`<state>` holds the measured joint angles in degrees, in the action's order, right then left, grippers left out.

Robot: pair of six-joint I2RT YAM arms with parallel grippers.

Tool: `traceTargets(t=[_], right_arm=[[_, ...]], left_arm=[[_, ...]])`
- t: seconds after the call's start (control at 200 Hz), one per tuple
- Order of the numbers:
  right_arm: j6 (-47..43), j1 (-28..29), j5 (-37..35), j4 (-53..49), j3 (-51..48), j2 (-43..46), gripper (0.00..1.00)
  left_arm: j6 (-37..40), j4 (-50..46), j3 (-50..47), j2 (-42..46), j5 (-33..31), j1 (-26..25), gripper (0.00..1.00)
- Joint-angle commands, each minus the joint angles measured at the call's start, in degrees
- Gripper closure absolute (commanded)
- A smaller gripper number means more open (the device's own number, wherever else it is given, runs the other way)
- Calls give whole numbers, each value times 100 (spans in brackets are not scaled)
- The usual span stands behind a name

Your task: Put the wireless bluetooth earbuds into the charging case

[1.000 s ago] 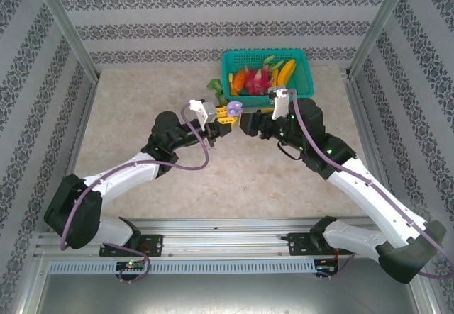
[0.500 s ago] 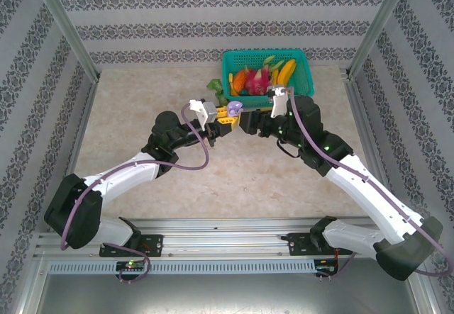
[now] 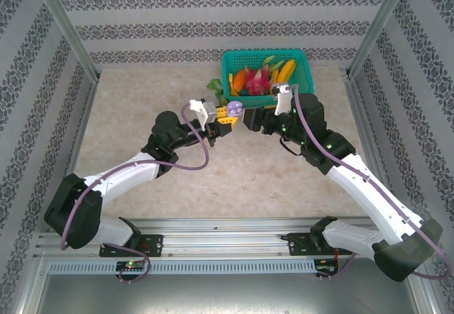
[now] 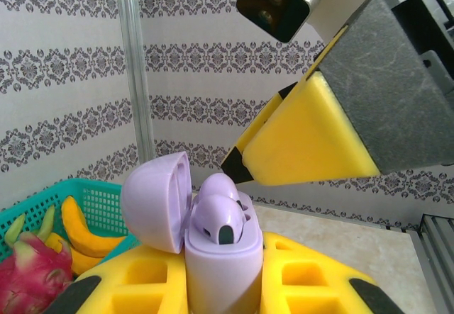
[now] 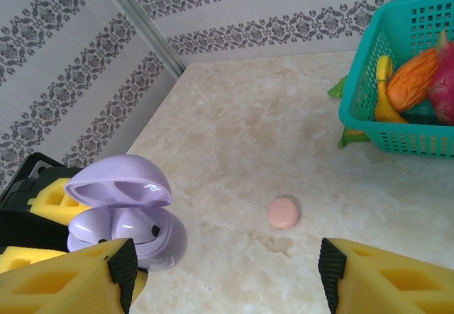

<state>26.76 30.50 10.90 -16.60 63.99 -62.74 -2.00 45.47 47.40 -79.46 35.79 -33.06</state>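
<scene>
While left jaws grip the purple case (image 4: 221, 282), right jaws gape.

Open purple case (image 4: 221, 271) upright in the left tool (image 4: 223, 291), purple earbuds (image 4: 218, 218) inside, teal basket (image 4: 106, 202) at the back.

Left gripper (image 3: 225, 120) clamped, right gripper (image 5: 225, 275) (close by) spread
</scene>
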Motion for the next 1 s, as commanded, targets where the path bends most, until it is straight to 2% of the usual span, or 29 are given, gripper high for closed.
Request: traceTargets(t=[0.0, 0.195, 0.475, 0.635, 0.774, 0.994], right_arm=[[139, -239, 86, -44, 256, 172, 31], [420, -722, 540, -447, 770, -352, 31], [272, -774, 1221, -1126, 1866, -1920, 33], [107, -731, 1361, -1304, 2148, -2455, 34], [-47, -566, 1333, -1459, 2052, -2472, 37], [-90, -466, 1116, -1468, 1376, -1841, 37]], left_arm=[[4, 216, 3, 43, 51, -75, 100], [-20, 198, -124, 18, 193, -76, 100], [85, -89, -252, -5, 451, -78, 100], [45, -145, -173, -96, 520, -72, 100], [-4, -223, -35, -241, 513, -76, 100], [-63, -243, 112, -434, 361, -78, 100]])
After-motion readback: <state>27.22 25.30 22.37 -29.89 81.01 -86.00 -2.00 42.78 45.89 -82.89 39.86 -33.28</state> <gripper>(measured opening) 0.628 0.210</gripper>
